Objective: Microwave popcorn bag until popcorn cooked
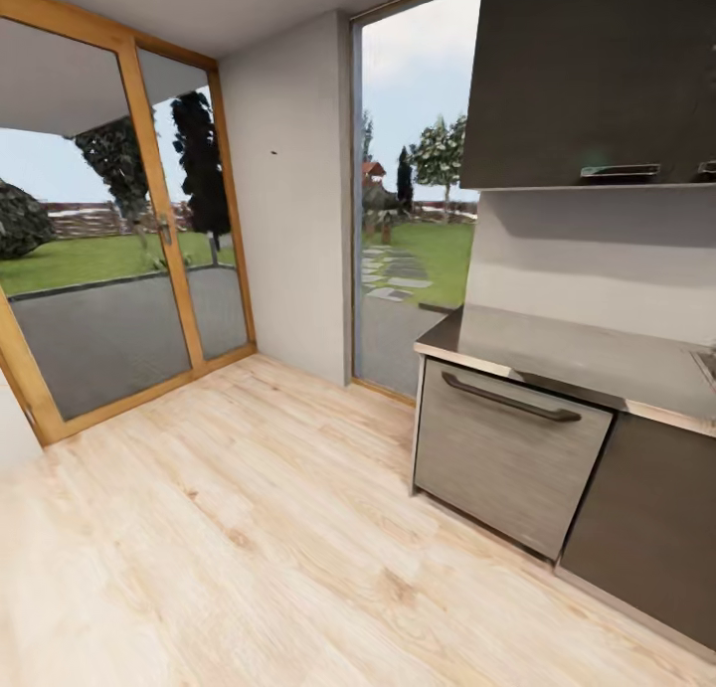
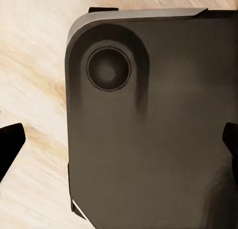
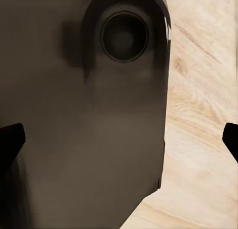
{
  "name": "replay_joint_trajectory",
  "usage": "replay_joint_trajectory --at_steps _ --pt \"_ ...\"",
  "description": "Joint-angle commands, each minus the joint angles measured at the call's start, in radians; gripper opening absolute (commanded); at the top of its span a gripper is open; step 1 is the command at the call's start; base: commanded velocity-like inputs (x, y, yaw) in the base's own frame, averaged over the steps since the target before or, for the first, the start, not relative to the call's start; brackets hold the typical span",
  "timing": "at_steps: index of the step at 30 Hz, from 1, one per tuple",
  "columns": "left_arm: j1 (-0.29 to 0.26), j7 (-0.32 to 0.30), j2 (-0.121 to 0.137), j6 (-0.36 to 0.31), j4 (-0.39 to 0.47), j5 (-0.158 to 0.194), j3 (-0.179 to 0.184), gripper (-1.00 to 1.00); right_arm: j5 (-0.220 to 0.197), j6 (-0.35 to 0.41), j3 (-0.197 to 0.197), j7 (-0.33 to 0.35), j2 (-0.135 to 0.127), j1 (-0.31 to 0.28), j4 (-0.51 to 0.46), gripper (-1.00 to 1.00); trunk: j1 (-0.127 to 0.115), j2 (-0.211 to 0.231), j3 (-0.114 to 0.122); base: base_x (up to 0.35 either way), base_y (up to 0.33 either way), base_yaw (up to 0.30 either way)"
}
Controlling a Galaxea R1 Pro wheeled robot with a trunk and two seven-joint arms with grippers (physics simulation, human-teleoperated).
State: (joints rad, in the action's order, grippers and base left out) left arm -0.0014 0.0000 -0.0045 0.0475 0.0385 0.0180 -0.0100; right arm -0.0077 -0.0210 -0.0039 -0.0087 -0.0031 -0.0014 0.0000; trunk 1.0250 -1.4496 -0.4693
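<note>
Both tools (image 2: 119, 139) (image 3: 119, 139) spread wide over wood floor (image 1: 249, 568); countertop (image 1: 557, 354) lies ahead at right.

A dark rounded panel (image 2: 148, 129) (round recess near one corner) over wooden floor (image 2: 29, 65).

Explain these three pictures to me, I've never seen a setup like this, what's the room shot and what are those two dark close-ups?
These are simulator renders from a wheeled robot with two arms. The room shot comes from a camera on its head: a wood floor, a glass door onto a garden, and at the right a grey countertop over a steel drawer front with a dark handle. The part of the countertop in view is bare.

The close-ups come from cameras on each arm, looking along its tool. The left tool and right tool show as dark fingertips at the picture edges, wide apart and holding nothing. The big dark rounded body beneath them, also seen from the right wrist, looks like part of the robot itself, over the floor.
</note>
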Motion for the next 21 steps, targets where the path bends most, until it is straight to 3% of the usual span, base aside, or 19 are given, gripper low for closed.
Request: replay_joint_trajectory --at_steps 1,21 --pt "0.000 0.000 0.000 0.003 0.000 0.002 -0.001 1.00 -0.002 -0.008 -0.001 -0.002 0.000 0.000 0.000 1.00 0.000 0.000 -0.001 0.000 0.000 -0.215" --pt "0.000 -0.001 0.000 0.003 0.000 0.001 0.001 1.00 -0.003 -0.042 -0.001 -0.005 0.001 0.000 0.002 1.00 0.000 0.000 -0.001 0.000 0.000 -0.246"
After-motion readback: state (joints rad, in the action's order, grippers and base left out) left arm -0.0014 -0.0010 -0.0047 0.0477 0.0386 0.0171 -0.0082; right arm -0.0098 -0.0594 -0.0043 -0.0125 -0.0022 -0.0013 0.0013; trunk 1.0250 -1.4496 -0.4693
